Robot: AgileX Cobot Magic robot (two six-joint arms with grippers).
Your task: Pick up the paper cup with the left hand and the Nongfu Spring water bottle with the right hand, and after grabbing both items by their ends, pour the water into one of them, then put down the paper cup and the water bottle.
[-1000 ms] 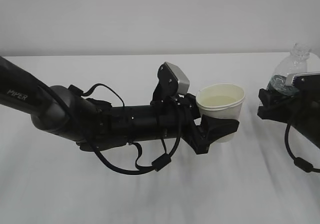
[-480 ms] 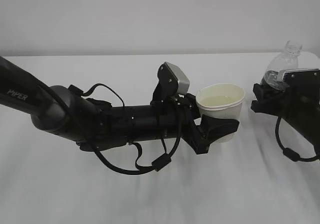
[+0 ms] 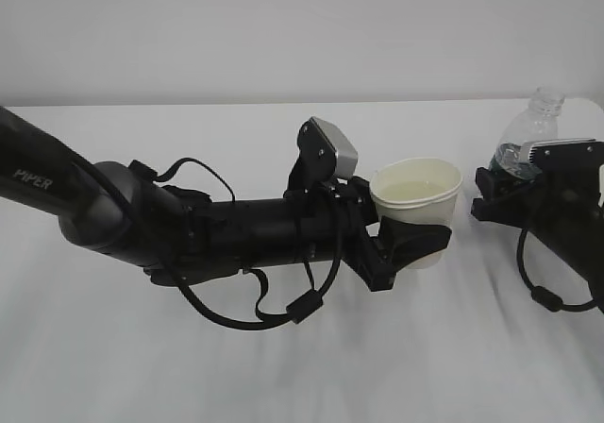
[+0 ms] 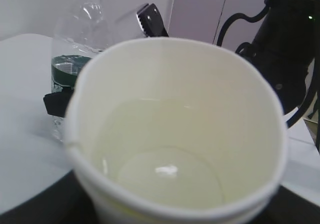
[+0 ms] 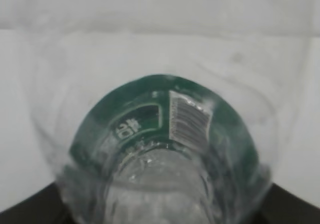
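My left claw [image 3: 408, 244] is gripping the paper cup [image 3: 417, 196] holding water [image 4: 165, 169]; my right claw [image 3: 505, 192] is clamping the Nongfu Spring water bottle [image 3: 528, 140] near the desk's [image 3: 283, 366] far right corner.

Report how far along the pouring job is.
Done: the left hand grips the paper cup, the right hand grips the Nongfu Spring water bottle, and water lies in the cup, so the pour looks finished. In hand: both items held, bottle upright beside the cup. Left: set the cup and bottle down on the table and release.
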